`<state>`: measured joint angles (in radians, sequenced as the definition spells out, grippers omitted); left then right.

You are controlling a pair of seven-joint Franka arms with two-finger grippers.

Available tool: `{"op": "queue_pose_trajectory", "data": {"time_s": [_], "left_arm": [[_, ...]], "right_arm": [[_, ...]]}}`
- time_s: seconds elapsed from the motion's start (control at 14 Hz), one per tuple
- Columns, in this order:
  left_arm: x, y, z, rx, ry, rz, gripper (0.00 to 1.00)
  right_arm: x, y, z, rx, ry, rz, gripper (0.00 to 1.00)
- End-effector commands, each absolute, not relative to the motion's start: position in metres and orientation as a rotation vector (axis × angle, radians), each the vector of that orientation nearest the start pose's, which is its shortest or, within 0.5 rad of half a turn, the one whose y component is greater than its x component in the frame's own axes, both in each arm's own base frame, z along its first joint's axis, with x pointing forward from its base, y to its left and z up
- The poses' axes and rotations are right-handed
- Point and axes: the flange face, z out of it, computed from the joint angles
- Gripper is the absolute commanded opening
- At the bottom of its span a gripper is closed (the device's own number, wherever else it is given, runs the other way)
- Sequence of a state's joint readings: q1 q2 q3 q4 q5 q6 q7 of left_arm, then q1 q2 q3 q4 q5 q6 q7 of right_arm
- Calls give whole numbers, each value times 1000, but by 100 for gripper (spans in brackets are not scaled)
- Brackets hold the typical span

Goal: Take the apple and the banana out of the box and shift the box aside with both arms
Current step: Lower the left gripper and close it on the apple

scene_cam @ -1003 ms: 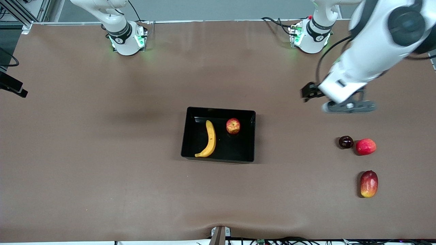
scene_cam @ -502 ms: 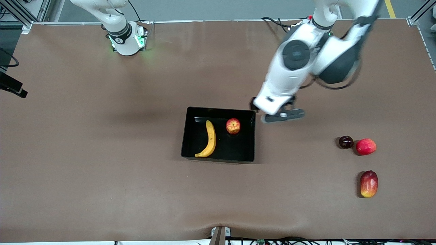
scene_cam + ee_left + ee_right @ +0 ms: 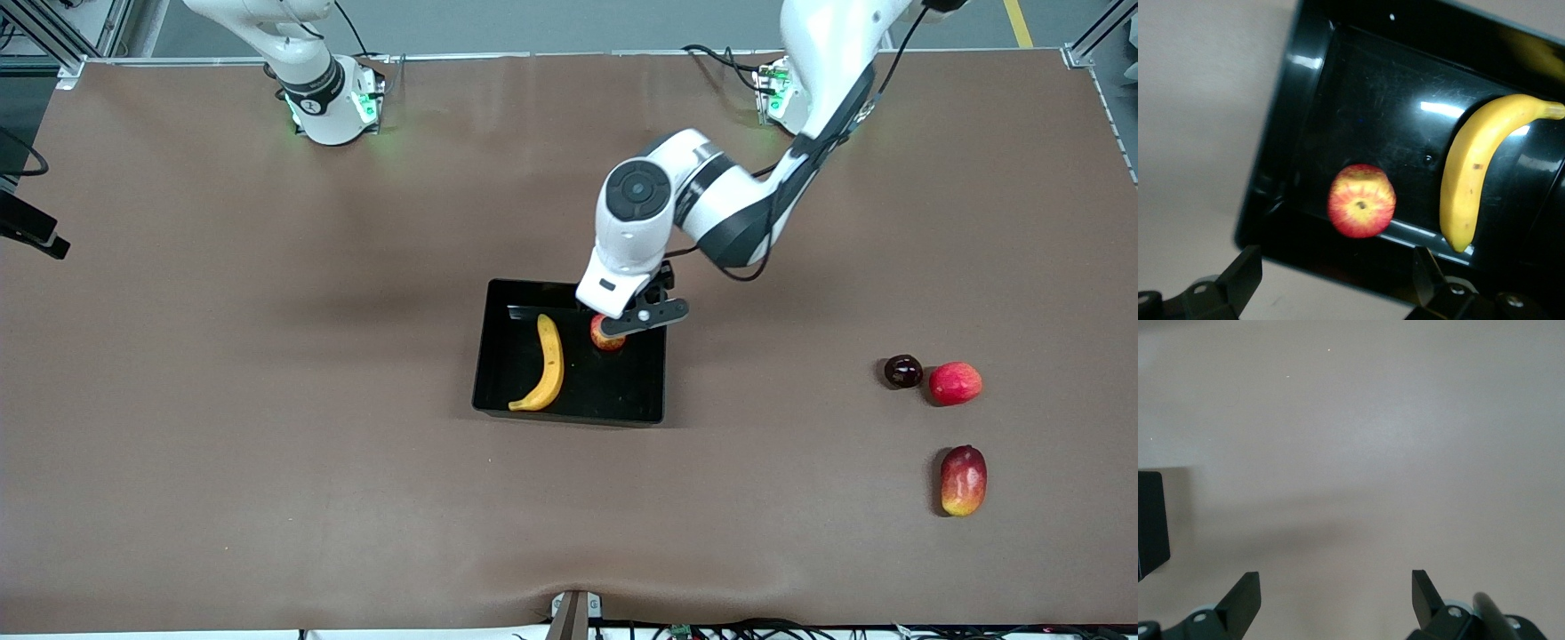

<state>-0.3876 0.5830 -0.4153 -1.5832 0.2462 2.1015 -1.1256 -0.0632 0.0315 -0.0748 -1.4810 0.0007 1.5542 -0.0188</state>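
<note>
The black box (image 3: 613, 391) sits mid-table with the yellow banana (image 3: 548, 364) and the red apple (image 3: 606, 341) lying in it, apart from each other. My left gripper (image 3: 642, 316) hangs open and empty over the box's rim, just above the apple and partly covering it. The left wrist view shows the apple (image 3: 1361, 201), the banana (image 3: 1471, 173) and the box (image 3: 1358, 100) below my left gripper (image 3: 1336, 283). In its own wrist view my right gripper (image 3: 1336, 600) is open over bare table, with a corner of the box (image 3: 1151, 520) at the edge. The front view shows that gripper.
Toward the left arm's end of the table lie a small dark fruit (image 3: 902, 371), a pinkish-red round fruit (image 3: 955, 383) beside it, and a red-yellow mango (image 3: 963, 480) nearer the front camera. My right gripper (image 3: 31, 227) overhangs the right arm's end.
My left arm has swung from over the left arm's end of the table to above the box, ending over the apple. Box and fruits have not moved.
</note>
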Motion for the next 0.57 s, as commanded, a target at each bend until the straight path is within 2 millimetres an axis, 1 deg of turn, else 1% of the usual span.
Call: {"op": "queue_pose_trajectory", "data": {"time_s": [0.0, 0.14, 0.29, 0.36, 0.5], "left_arm": [[511, -477, 290, -3114, -417, -50, 100], [509, -478, 266, -3091, -407, -72, 100], [503, -477, 249, -3082, -381, -78, 100], [500, -477, 242, -3086, -374, -78, 100], [498, -475, 235, -3086, -364, -77, 100]], "right_arm": [[559, -76, 651, -3121, 195, -79, 100], [559, -76, 651, -3121, 195, -79, 100], [559, -77, 651, -3121, 195, -79, 100], [559, -77, 651, -3121, 188, -79, 100], [559, -75, 651, -3128, 174, -73, 100]]}}
